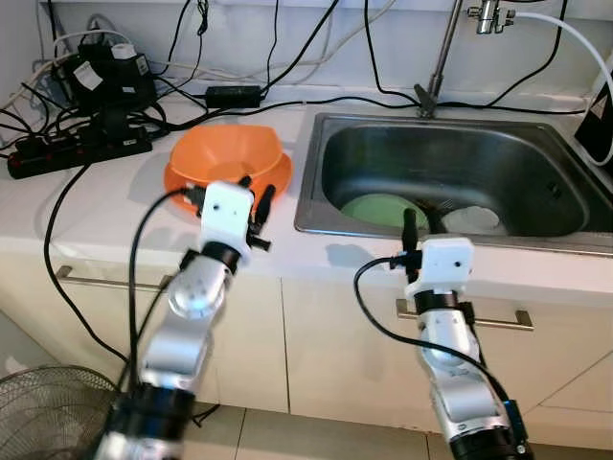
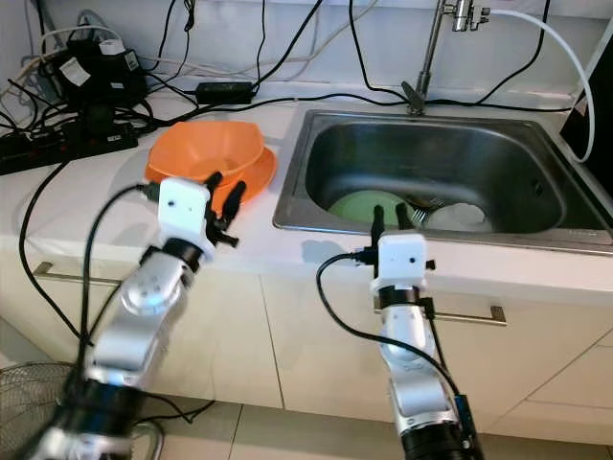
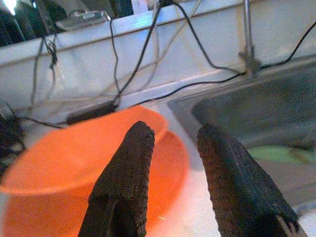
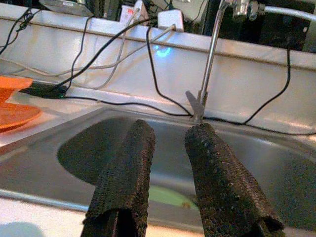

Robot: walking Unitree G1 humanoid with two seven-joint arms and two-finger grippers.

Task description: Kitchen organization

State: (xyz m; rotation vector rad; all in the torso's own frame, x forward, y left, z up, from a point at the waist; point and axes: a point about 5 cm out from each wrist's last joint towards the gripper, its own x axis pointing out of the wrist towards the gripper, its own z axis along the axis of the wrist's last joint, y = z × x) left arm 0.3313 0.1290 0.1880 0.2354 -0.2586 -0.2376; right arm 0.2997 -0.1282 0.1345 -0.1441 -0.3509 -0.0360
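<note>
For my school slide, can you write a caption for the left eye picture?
Robot's left end effector by an orange bowl, right end effector at the sink.

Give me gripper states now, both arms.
Left gripper: open, empty, at the near edge of the orange bowl.
Right gripper: open, empty, at the sink's front rim.

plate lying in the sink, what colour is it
Light green. The plate lies at the bottom of the sink, clearest in the left eye view.
</note>
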